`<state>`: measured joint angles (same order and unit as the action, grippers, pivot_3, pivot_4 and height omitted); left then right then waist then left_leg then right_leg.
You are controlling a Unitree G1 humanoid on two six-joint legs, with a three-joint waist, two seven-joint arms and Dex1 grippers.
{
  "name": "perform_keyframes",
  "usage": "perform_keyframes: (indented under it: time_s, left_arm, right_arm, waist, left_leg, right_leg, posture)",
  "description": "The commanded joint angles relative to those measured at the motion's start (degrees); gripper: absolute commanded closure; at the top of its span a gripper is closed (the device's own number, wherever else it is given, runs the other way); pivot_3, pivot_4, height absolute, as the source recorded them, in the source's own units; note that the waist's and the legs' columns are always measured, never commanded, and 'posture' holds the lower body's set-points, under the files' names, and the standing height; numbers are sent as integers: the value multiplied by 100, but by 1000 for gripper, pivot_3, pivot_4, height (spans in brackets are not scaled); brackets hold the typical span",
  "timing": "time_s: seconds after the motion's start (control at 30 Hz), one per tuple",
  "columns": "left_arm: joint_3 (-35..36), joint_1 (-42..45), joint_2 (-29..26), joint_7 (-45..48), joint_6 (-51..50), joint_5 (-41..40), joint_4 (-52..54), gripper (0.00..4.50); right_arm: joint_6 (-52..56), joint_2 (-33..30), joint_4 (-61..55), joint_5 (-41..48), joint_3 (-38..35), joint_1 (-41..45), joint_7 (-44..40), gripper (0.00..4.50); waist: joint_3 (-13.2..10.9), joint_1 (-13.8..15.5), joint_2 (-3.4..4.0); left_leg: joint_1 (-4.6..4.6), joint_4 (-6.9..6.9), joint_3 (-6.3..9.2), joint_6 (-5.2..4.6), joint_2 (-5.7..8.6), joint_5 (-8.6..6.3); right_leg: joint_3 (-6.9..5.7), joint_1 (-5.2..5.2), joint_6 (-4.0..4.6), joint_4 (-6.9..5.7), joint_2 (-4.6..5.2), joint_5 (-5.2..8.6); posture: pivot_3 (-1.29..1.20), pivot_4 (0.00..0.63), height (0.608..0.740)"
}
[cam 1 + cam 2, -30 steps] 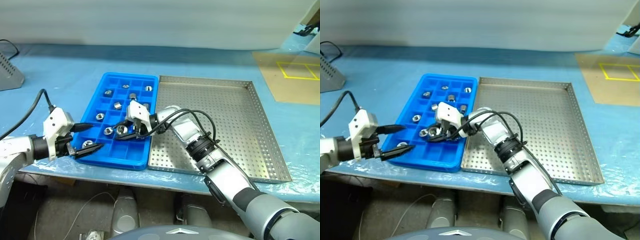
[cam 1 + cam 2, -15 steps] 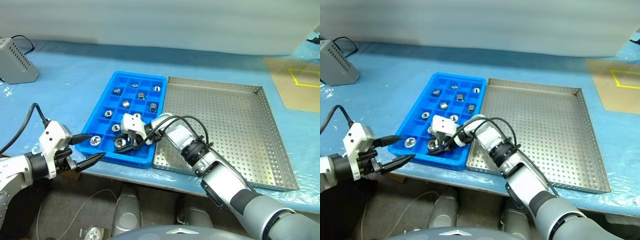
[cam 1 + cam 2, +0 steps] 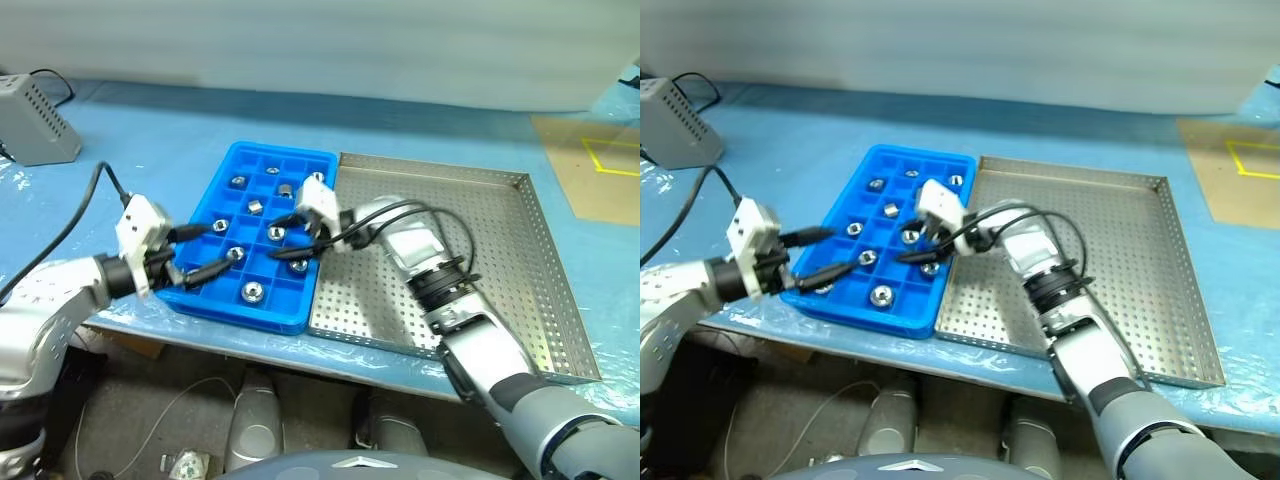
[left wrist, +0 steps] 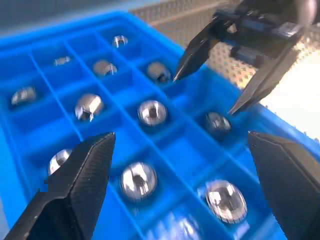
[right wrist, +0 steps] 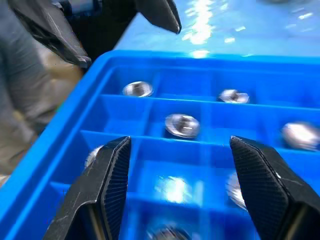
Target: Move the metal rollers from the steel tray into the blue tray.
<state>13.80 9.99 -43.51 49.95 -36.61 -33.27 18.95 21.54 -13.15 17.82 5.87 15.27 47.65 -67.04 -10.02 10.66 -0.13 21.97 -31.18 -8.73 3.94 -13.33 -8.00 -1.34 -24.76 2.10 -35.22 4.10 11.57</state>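
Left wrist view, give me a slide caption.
Open left tool over the blue tray of metal rollers, right tool opposite.

A grey box (image 3: 30,120) with a perforated face sits at the far left corner of the table (image 3: 150,150), which wears a light blue cover. A black cable (image 3: 45,76) runs from behind it. At the far right edge lies a tan board (image 3: 590,165) marked with yellow lines (image 3: 610,158).
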Motion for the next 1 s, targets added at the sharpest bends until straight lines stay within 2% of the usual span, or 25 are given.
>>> perform_keyframes:
  time_s: [0.03, 0.13, 0.27, 0.4, 0.53, 0.73, 1.0]
  left_arm:
    - [-330, 557, 256, -14, 380, 201, -531, 62]
    - [-665, 973, 675, -77, 547, 323, -979, 62]
    - [-1192, 1429, 1293, -125, 870, 653, -1580, 62]
    - [-1344, 1729, 1740, -152, 1059, 734, -2018, 62]
    - [-1275, 1856, 1958, -192, 1041, 657, -2244, 62]
    - [-1457, 1890, 2013, -115, 1151, 846, -2384, 62]
    - [-1211, 1780, 2052, -406, 1135, 833, -2174, 62]
  right_arm:
    - [646, -493, -990, 407, -568, -374, 219, 1224]
    - [873, -900, -1394, 333, -945, -863, 770, 1224]
    - [973, -1093, -1781, 58, -1496, -1650, 2038, 1224]
    - [1434, -974, -2854, 286, -2006, -2473, 2811, 1224]
    - [1712, -751, -3298, 306, -2220, -2793, 3481, 1224]
    - [1729, -733, -3315, 384, -2074, -2692, 3707, 1224]
    - [1510, -847, -2828, 425, -1938, -2448, 3653, 1224]
  waist:
    - [3, -116, -4]
    - [6, -315, -6]
    - [5, -523, -5]
    - [5, -746, -5]
    - [5, -953, -4]
    - [6, -989, -3]
    - [6, -975, -3]
  left_leg:
    - [-2, 0, 0, 6, 0, 4]
    - [-5, -7, -1, 26, 2, 17]
    - [-1, -11, -1, 29, 1, 19]
    - [-2, -7, -3, 28, 0, 19]
    - [-11, -11, -7, 27, -5, 19]
    - [-22, -13, -11, 10, -7, 9]
    - [-17, -13, -12, 7, -6, 7]
  right_leg:
    - [2, 0, 7, -2, -1, -5]
    - [12, 3, 14, -2, -7, -9]
    - [15, 2, 17, -1, -13, -11]
    - [22, -4, 18, 1, -21, -11]
    - [33, -6, 19, 0, -35, -12]
    - [42, -3, -10, 0, -39, -1]
    - [41, 1, 21, 8, -38, -20]
  posture:
    - [32, 150, 740]
    - [-46, 150, 740]
    - [-136, 150, 740]
    - [-211, 150, 740]
    - [-254, 150, 740]
    - [-249, 150, 740]
    - [-189, 150, 740]
